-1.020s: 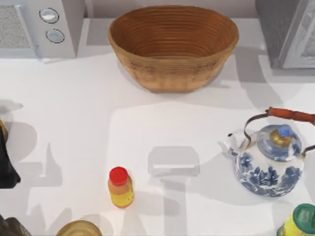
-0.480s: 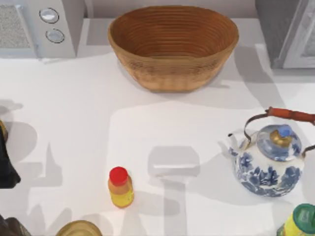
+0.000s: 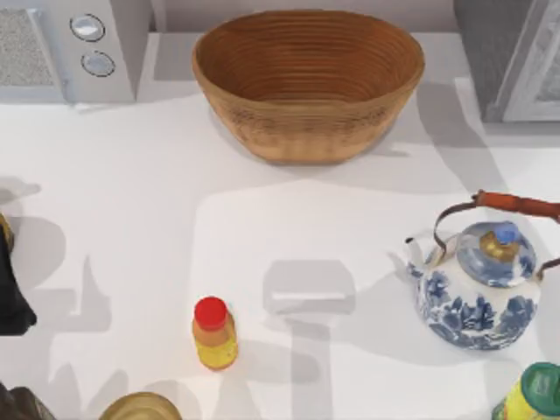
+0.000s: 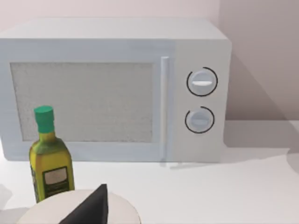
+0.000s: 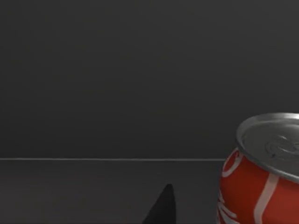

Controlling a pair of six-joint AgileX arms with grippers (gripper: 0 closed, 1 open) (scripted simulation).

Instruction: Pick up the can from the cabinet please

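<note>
The can [image 5: 261,172] is red with white stripes and a silver top. It stands upright on a dark shelf inside the cabinet, seen close up in the right wrist view. A dark tip of my right gripper [image 5: 161,207] juts in beside the can and is apart from it. In the top view the grey cabinet [image 3: 516,61] stands at the table's back right corner. A dark part of my left arm [image 3: 10,297] sits parked at the table's left edge, and the tip of its gripper [image 4: 88,210] hangs over a pale round object.
A wicker basket [image 3: 308,79] stands at the back middle and a microwave [image 3: 66,48] at the back left. A blue-and-white teapot [image 3: 479,284] is on the right. A small red-capped yellow bottle [image 3: 213,332] stands near the front. An olive oil bottle [image 4: 49,156] stands before the microwave.
</note>
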